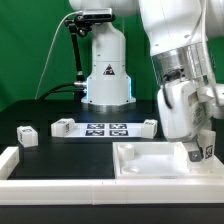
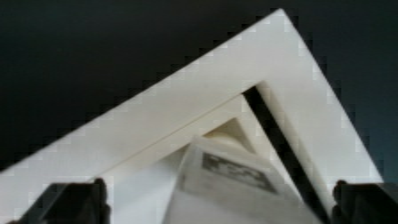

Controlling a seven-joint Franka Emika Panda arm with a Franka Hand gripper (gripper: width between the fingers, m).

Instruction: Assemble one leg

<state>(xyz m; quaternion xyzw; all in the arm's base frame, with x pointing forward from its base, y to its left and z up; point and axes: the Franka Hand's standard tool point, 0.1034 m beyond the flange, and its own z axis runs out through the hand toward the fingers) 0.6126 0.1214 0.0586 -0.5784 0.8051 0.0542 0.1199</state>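
Note:
My gripper [image 1: 198, 150] hangs over the corner of the large white square panel [image 1: 150, 158] at the exterior view's right. A white leg [image 1: 205, 150] with a black-and-white tag sits at that corner, between my fingers. In the wrist view the leg [image 2: 231, 175] lies in the panel's corner [image 2: 267, 60]. The dark fingertips [image 2: 71, 203] stand far apart with a gap to the leg on each side, so the gripper is open. Three more legs lie on the table at the exterior view's left [image 1: 25, 135], middle [image 1: 63, 126] and right [image 1: 147, 126].
The marker board [image 1: 107, 128] lies behind the panel, in front of the arm's base [image 1: 106, 75]. A white raised bar [image 1: 8, 160] runs along the front at the exterior view's left. The table cover is dark.

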